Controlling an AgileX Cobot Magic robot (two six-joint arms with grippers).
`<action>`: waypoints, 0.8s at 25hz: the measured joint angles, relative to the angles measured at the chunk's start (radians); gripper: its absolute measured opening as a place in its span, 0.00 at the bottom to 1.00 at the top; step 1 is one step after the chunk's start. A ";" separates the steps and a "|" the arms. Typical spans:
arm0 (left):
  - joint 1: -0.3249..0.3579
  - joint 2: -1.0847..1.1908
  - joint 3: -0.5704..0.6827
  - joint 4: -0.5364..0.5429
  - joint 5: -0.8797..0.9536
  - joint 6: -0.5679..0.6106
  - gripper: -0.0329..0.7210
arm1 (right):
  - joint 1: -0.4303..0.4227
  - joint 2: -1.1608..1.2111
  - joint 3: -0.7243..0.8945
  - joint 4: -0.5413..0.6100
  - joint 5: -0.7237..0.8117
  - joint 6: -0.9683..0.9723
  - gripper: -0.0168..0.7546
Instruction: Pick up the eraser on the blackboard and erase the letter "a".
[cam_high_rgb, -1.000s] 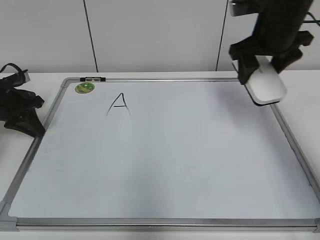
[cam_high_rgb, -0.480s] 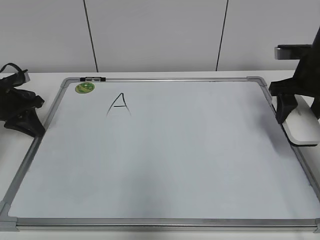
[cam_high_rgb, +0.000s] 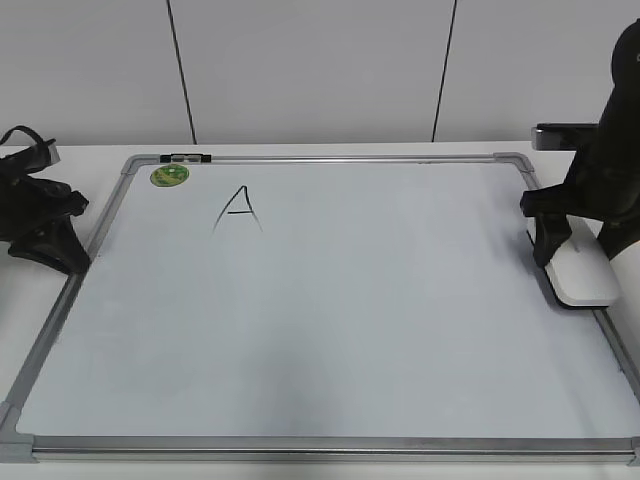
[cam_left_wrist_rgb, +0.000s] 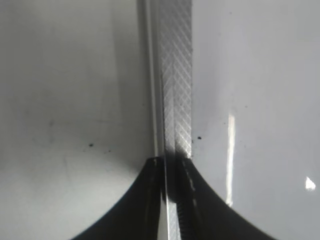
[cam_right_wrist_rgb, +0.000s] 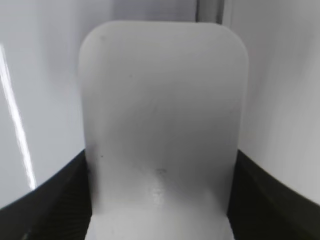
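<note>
We see the desk (cam_high_rgb: 90, 155), white, running along the back and sides of the exterior frame. On it lies the blackboard (cam_high_rgb: 330, 320), a white dry-erase surface in a silver frame, filling most of the frame from lower left to right edge.

The right arm (cam_high_rgb: 610, 170) stands at the right edge of the frame, dark and upright. The left arm (cam_high_rgb: 35, 215) sits at the far left, mid-height, low beside the board's left frame rail.

The eraser (cam_high_rgb: 582, 272) is at the right edge, mid-height, at the board's right frame rail; whether it touches the board we cannot tell. The right pincer (cam_high_rgb: 556, 245) is closed on its middle. In the right wrist view the eraser (cam_right_wrist_rgb: 162, 120) fills the centre, with the dark fingers (cam_right_wrist_rgb: 55, 200) of the pincer (cam_right_wrist_rgb: 160, 210) pressed to both its sides.

The left pincer (cam_left_wrist_rgb: 167, 200) shows in the left wrist view at bottom centre, fingers drawn together with a small gap, pinched on a hatched metal rail (cam_left_wrist_rgb: 176, 75).

A capital "A" (cam_high_rgb: 238, 208) in black marker sits in the upper left of the board. Further up-left is a round green magnet (cam_high_rgb: 169, 175), near the top rail. We find no lowercase "a".
</note>
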 joint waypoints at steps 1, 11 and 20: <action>0.000 0.000 0.000 0.000 0.000 0.000 0.12 | 0.000 0.012 -0.012 0.001 0.000 -0.002 0.71; 0.000 0.000 -0.002 0.000 0.002 0.000 0.12 | 0.000 0.122 -0.158 0.026 0.037 -0.027 0.71; 0.000 0.000 -0.002 0.000 0.002 0.000 0.13 | 0.000 0.146 -0.191 0.033 0.055 -0.033 0.77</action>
